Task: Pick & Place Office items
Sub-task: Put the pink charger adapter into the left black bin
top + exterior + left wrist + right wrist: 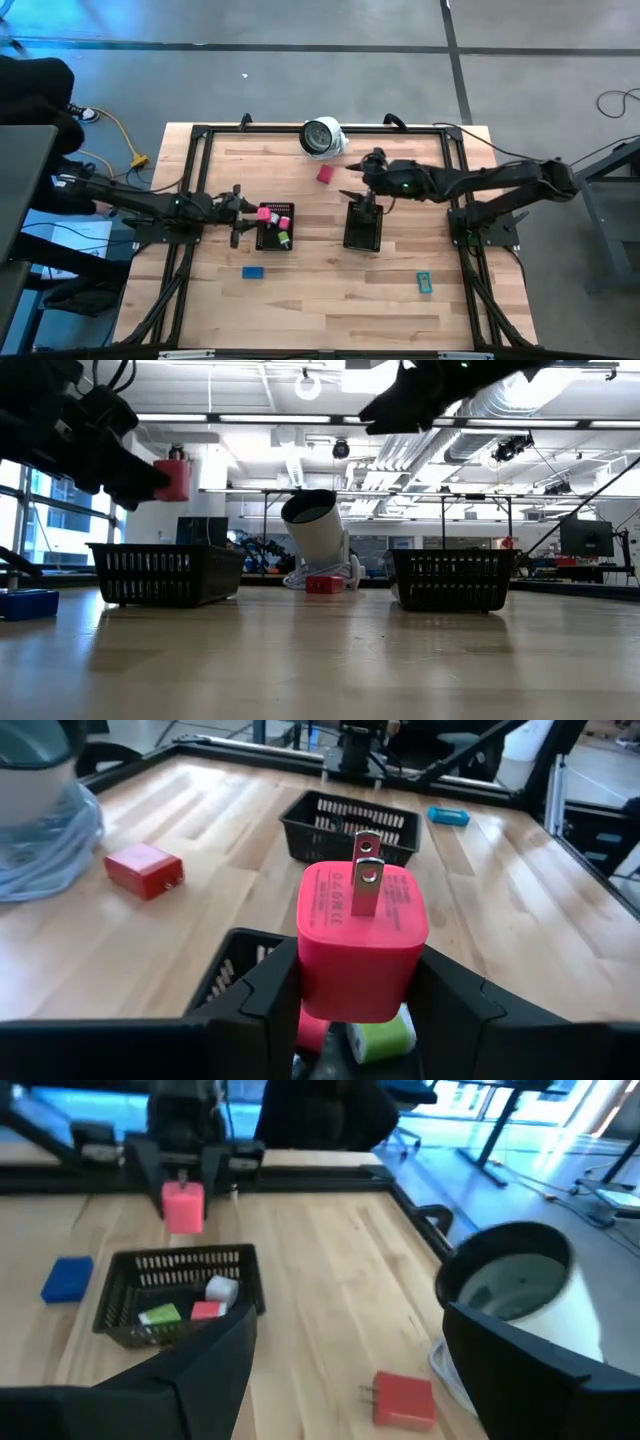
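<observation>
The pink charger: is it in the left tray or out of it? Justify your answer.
Out. The left gripper holds the pink charger above the left tray, prongs up; other pieces lie in the tray beneath.

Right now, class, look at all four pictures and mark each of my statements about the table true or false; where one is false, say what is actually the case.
1. The left tool grips a pink plug-in charger. True.
2. The right tool holds the red charger. False: its fingers are open and empty, and that charger lies on the table.
3. The left tray already holds small items. True: a green piece and others lie in it.
4. The blue block lies inside the right tray. False: it lies on the bare wood near the left tray.
5. The teal piece sits on the white round object. False: it lies on the table, far from it.
</observation>
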Action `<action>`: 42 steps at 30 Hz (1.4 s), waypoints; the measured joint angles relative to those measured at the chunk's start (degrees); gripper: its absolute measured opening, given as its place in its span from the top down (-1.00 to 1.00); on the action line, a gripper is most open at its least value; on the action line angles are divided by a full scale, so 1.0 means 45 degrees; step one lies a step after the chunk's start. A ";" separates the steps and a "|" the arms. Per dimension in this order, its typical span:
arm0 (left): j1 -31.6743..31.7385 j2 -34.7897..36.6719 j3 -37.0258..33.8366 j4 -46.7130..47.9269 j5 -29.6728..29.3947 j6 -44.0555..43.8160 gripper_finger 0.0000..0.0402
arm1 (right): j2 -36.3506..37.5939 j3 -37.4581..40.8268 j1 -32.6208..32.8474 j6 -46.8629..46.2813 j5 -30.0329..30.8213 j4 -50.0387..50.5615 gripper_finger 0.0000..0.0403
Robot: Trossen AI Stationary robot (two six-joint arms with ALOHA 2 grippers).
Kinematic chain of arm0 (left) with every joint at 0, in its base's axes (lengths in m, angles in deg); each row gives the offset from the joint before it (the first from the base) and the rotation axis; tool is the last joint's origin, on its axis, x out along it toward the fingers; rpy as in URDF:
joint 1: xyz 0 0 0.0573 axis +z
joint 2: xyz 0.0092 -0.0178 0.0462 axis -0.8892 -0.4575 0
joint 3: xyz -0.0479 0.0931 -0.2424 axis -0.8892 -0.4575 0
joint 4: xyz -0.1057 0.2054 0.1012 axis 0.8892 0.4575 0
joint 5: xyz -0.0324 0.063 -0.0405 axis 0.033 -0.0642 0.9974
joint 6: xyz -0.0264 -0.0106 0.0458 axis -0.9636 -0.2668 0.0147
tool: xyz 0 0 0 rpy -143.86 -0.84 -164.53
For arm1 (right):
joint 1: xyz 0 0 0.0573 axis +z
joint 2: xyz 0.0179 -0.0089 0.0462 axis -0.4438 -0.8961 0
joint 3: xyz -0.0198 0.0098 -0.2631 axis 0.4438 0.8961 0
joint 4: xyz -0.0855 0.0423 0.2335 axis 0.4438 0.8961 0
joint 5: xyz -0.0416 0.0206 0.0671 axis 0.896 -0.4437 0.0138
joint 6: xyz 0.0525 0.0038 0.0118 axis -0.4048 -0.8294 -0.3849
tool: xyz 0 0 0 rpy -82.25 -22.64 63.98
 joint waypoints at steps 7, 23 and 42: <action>-0.0115 -0.2436 0.0000 -0.2028 -0.0053 -0.0141 0.30 | 0.0634 0.1092 0.0058 -0.0560 0.0178 -0.0753 -0.53; -0.0115 -0.8044 0.0010 -0.6668 0.0202 -0.1009 0.30 | 0.0678 0.1097 0.0155 -0.0464 0.0227 -0.0629 -0.53; -0.0537 -0.9251 0.0015 -0.7248 0.0539 -0.2098 0.30 | 0.0673 0.1097 0.0155 -0.0526 0.0207 -0.0625 -0.53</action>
